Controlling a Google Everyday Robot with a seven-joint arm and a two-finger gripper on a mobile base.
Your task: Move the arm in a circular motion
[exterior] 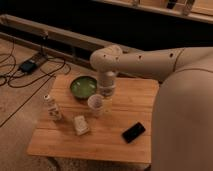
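Observation:
The arm [150, 62] is very large and cream-white, with small dark holes along its shell. It reaches in from the right, bends at a rounded elbow [106, 57] and points straight down. Its short cylindrical wrist end [106, 82] hangs over the back of the wooden table [125, 105], between the green bowl [83, 86] and the table's middle. The gripper [106, 93] sits at the bottom of that wrist, just above and behind a white cup [96, 104]. It holds nothing that I can see.
A small white bottle [52, 107] stands at the table's left. A pale packet [80, 125] lies near the front and a black phone [134, 132] at the front right. The arm's thick shoulder segment [185, 120] fills the right side. Cables and a dark box [27, 65] lie on the floor at left.

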